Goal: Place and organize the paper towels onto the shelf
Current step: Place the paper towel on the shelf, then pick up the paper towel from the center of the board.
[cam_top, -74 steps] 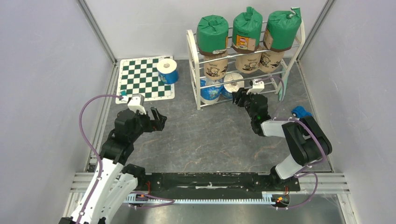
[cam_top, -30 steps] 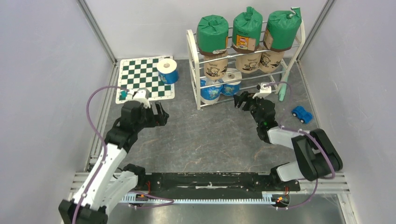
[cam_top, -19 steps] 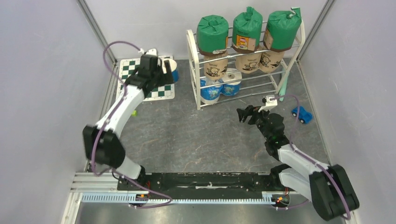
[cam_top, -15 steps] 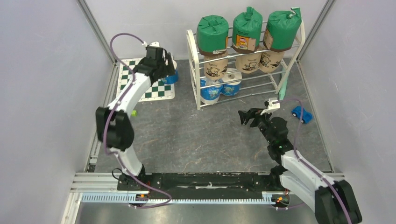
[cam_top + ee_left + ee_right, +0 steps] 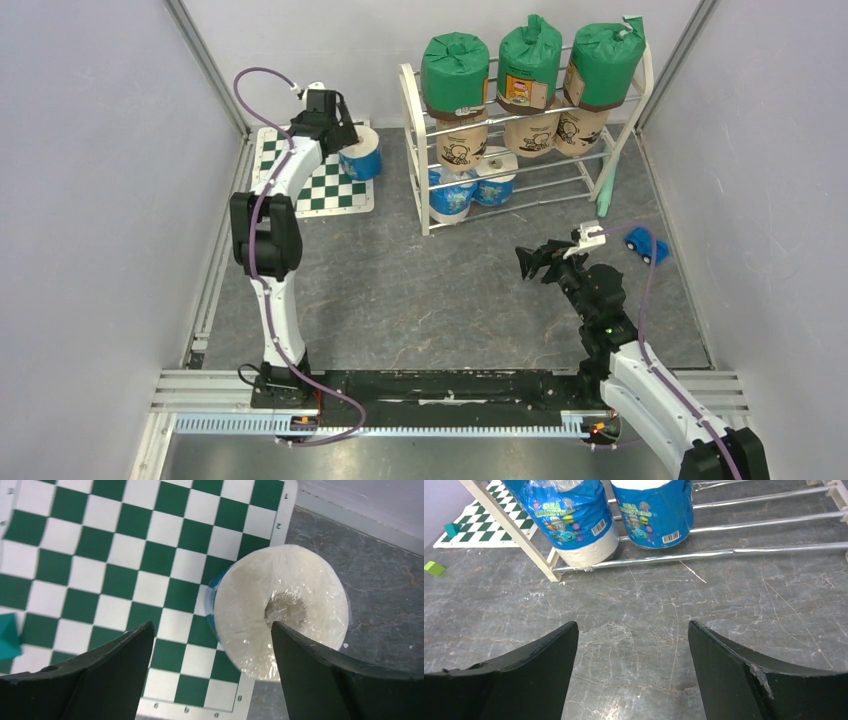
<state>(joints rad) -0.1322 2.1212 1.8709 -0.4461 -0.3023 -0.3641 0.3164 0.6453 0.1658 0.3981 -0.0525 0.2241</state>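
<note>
A blue-wrapped roll (image 5: 281,611) stands on end on a corner of the checkered mat (image 5: 100,545), beneath the spread left gripper (image 5: 210,630); the right gripper (image 5: 633,627), also spread, has the shelf (image 5: 415,150) at twelve o'clock.

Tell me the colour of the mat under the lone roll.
Green-and-white checks on the mat, clearest in the left wrist view.
</note>
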